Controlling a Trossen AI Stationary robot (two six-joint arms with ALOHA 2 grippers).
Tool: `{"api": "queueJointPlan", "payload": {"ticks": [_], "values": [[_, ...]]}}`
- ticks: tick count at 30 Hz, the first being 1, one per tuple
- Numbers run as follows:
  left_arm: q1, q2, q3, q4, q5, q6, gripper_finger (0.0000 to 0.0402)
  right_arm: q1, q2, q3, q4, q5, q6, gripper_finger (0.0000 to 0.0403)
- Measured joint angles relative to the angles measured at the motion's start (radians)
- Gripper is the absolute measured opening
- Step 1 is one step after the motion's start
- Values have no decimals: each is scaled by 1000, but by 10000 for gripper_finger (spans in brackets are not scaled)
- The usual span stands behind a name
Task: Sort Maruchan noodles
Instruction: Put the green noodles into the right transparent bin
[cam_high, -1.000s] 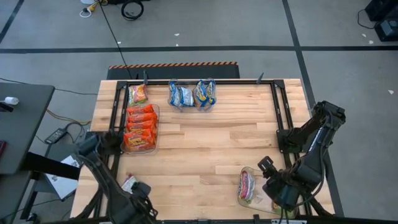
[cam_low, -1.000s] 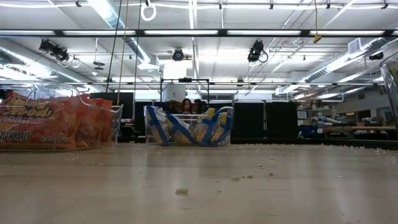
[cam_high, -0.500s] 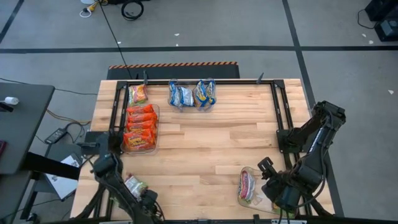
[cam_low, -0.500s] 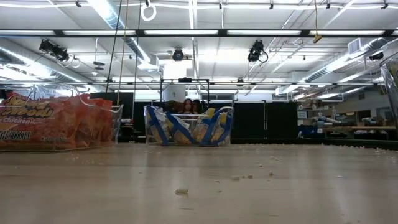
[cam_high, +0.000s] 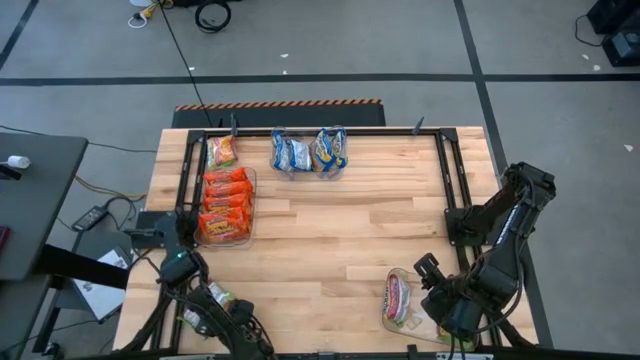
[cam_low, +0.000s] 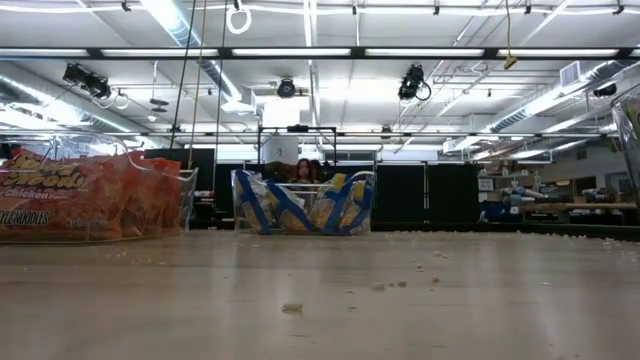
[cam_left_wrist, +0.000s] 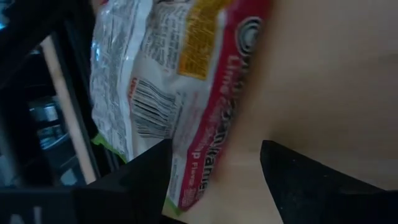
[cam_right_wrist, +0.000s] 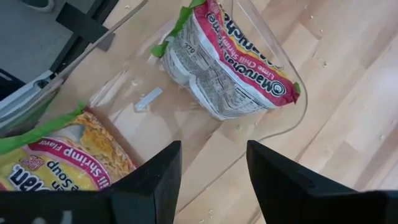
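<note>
High view puts the left tool (cam_high: 215, 305) at the table's near-left corner over a lime-pink packet (cam_high: 217, 297), light and crinkly by its look. Left wrist view shows the fingers spread, with bare table by the right one and mostly under the left one that packet (cam_left_wrist: 186, 93), best pinched across its flat middle. Right wrist view shows the right tool (cam_right_wrist: 211, 177) spread, holding nothing, above a clear tray (cam_right_wrist: 124, 87) of like packets.

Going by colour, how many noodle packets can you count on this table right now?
Orange-red: about 4
Blue-and-yellow: at least 2
Green-and-pink: 4
Total: about 10
</note>
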Motion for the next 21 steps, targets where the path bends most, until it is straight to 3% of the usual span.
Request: {"api": "queueJointPlan", "payload": {"ticks": [4,7,11,15,21], "values": [[5,-48,-62,1,22,20,249,-10,0,0,-1,-22,-10,186],[14,-123,-90,2,-34,5,255,-17,0,0,0,-31,-10,186],[15,-169,-211,13,-10,-17,258,-28,0,0,2,-31,-7,186],[2,-190,-299,180,17,74,258,-30,0,0,3,-31,-1,186],[12,-193,-343,232,34,115,222,-37,0,2,-9,-28,3,186]]}}
